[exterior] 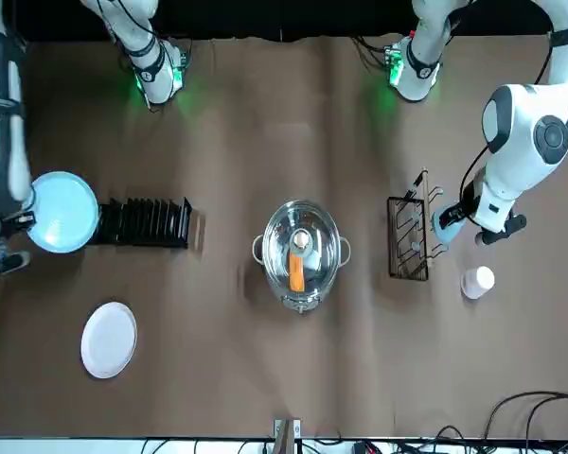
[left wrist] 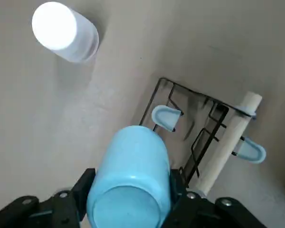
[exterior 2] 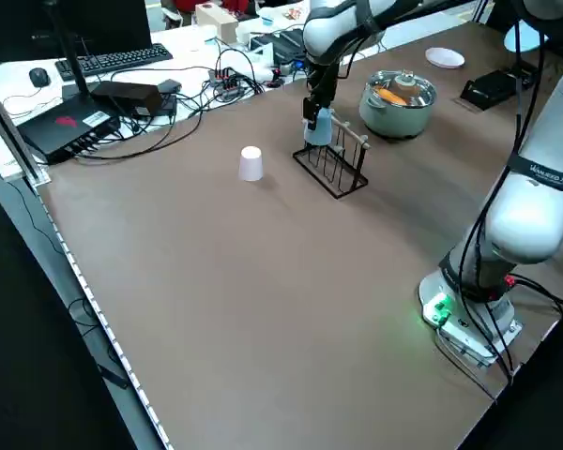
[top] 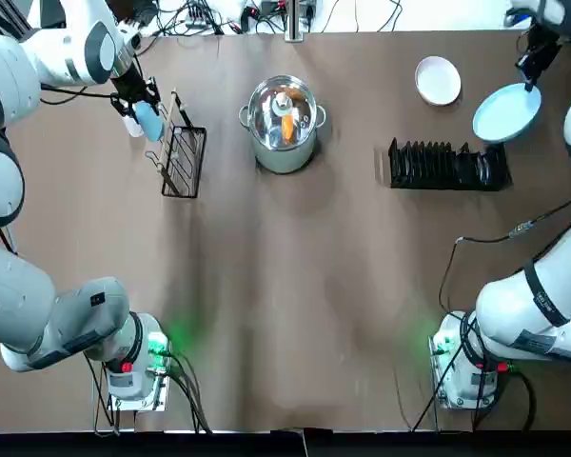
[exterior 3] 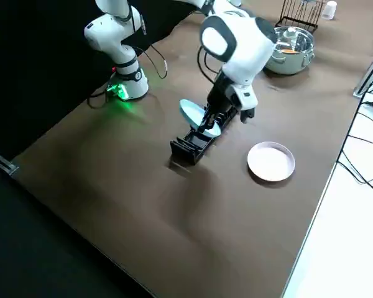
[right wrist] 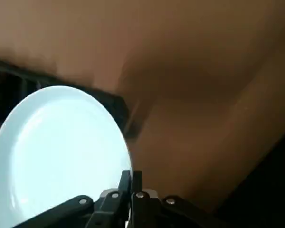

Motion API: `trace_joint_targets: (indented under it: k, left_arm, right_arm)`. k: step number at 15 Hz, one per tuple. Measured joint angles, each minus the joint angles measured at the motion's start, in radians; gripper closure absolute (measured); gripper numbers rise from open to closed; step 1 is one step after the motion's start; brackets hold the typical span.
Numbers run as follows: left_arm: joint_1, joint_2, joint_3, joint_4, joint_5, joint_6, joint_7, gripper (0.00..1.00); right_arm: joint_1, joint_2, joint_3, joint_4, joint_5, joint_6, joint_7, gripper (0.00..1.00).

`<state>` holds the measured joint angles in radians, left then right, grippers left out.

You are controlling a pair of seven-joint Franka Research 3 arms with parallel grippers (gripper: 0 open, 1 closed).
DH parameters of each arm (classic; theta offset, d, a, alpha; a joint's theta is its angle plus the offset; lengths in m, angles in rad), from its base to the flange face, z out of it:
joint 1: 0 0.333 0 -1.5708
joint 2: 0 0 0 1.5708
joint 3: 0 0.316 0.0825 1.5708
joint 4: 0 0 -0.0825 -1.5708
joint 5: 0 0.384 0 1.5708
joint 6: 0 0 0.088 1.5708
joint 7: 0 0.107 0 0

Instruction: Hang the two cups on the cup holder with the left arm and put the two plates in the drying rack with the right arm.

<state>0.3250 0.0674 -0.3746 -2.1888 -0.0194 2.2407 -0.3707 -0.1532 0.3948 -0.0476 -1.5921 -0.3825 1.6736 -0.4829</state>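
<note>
From my remote seat I see a steel pot [top: 283,124] standing mid-table on the brown table [top: 295,314], with an orange carrot-like piece [top: 288,126] inside it. Beyond the table's far edge lie tangled cables [exterior 2: 202,89], a black keyboard [exterior 2: 113,61], a mouse [exterior 2: 39,77] and a black box [exterior 2: 70,127].

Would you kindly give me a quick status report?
Left gripper shut on blue cup beside cup holder. Right gripper shut on blue plate above drying rack. Nothing in the way.
</note>
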Motion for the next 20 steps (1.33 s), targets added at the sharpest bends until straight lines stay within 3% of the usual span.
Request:
trace_joint_targets:
  k: [1,2,3,5,9,13,17,18,19,20]
  left_arm:
    - [0.0,0.003,0.0,0.0,0.001,0.0,0.0,0.3]
    - [0.0,0.004,0.0,0.001,0.004,0.001,0.0,0.23]
    - [0.0,0.005,0.0,0.001,0.007,0.001,0.0,0.11]
    - [0.0,0.005,0.0,0.006,0.008,0.001,0.0,0.0]
    - [0.016,0.002,0.004,0.066,0.011,-0.009,0.011,0.01]
    - [0.124,0.043,0.014,0.19,0.017,-0.048,0.192,0.01]
    - [0.184,0.237,0.017,0.296,0.161,-0.016,0.322,0.01]
    - [0.184,0.297,0.017,0.313,0.218,0.029,0.324,0.0]
    - [0.189,0.407,0.017,0.328,0.321,0.138,0.324,0.01]
    - [0.197,0.452,0.017,0.332,0.352,0.181,0.325,0.0]
  right_arm:
    - [0.027,0.0,0.0,-0.025,-0.06,0.001,0.0,0.97]
    - [0.053,0.0,0.001,-0.049,-0.102,0.003,0.0,0.97]
    - [0.074,0.0,0.0,-0.069,-0.128,0.009,0.0,0.97]
    - [0.102,0.0,0.0,-0.105,-0.2,0.039,-0.001,0.97]
    - [0.127,0.0,0.0,-0.197,-0.322,0.179,-0.001,0.97]
    - [0.148,0.0,0.0,-0.219,-0.339,0.214,0.008,0.97]
    - [0.175,0.009,0.0,-0.252,-0.341,0.215,0.081,0.97]
    - [0.177,0.013,0.0,-0.256,-0.342,0.217,0.087,0.97]
    - [0.18,0.017,0.0,-0.259,-0.343,0.22,0.1,0.97]
    - [0.182,0.018,0.0,-0.26,-0.343,0.221,0.108,0.97]
